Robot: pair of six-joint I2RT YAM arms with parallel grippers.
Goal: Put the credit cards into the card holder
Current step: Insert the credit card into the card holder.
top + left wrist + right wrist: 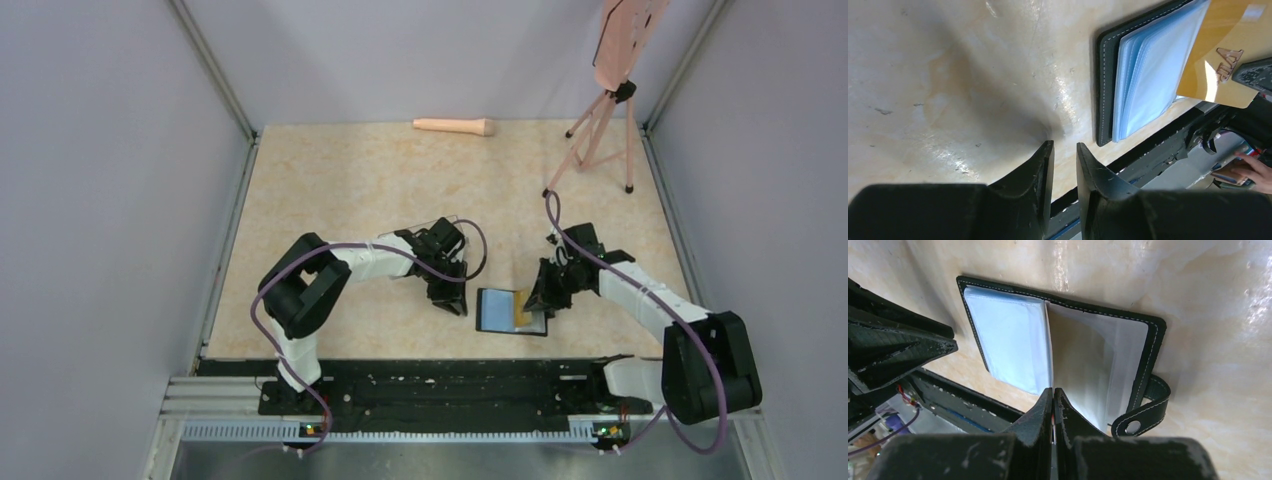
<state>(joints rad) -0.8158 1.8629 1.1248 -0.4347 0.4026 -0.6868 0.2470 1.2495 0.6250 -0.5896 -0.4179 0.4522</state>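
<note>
The black card holder (495,310) lies open on the table near the front edge, its blue-grey pockets (1153,75) fanned up. My right gripper (540,300) is shut on a yellow-orange credit card (1218,45) and holds it on edge over the holder's right half. In the right wrist view the gripper (1053,389) pinches the card, which shows only as a thin edge (1049,360) at the holder's (1143,320) fold, with the clasp tab (1148,410) to the right. My left gripper (455,300) hovers just left of the holder. Its jaws (1064,145) stand slightly open and hold nothing.
A black rail (440,385) runs along the table's near edge, close to the holder. A pink tripod (600,130) stands at the back right and a pinkish cylinder (455,126) lies at the back wall. A person's hand (1253,172) shows beyond the rail.
</note>
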